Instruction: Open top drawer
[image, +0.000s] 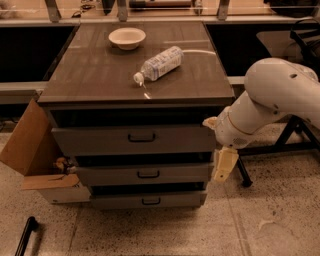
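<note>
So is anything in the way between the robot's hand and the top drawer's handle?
Nothing visible is. The gripper hangs beside the cabinet's right side, level with the middle drawer. The top drawer front is bare up to its handle. The bottle and bowl sit on top.

top drawer (100, 140): was matte grey, handle dark
gripper (225, 164): was cream, below top drawer's right end
worktop (95, 75): was dark brown, wood-grained
bowl (127, 37): was cream
floor (150, 232): was speckled beige

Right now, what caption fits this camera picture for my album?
Robot's claw hangs low at the right of the top drawer, not yet touching its handle.
</note>
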